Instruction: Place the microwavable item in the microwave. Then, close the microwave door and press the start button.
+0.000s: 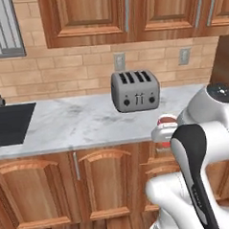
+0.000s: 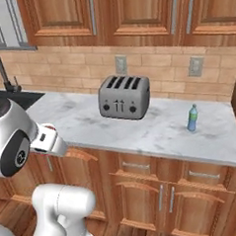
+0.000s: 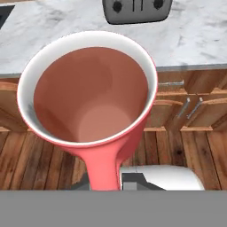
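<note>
red cup (image 3: pixel 88 97): 1 | toaster (image 2: pixel 124 97): 1, with 4 slots | blue bottle (image 2: pixel 192 118): 1 | wall outlets (image 2: pixel 120 65): 2 | sink (image 1: pixel 10 123): 1 | faucet (image 2: pixel 1 70): 1 | upper cabinet doors (image 1: pixel 85 17): at least 3, perhaps more past the frame edges | window (image 1: pixel 3 27): 1
</note>
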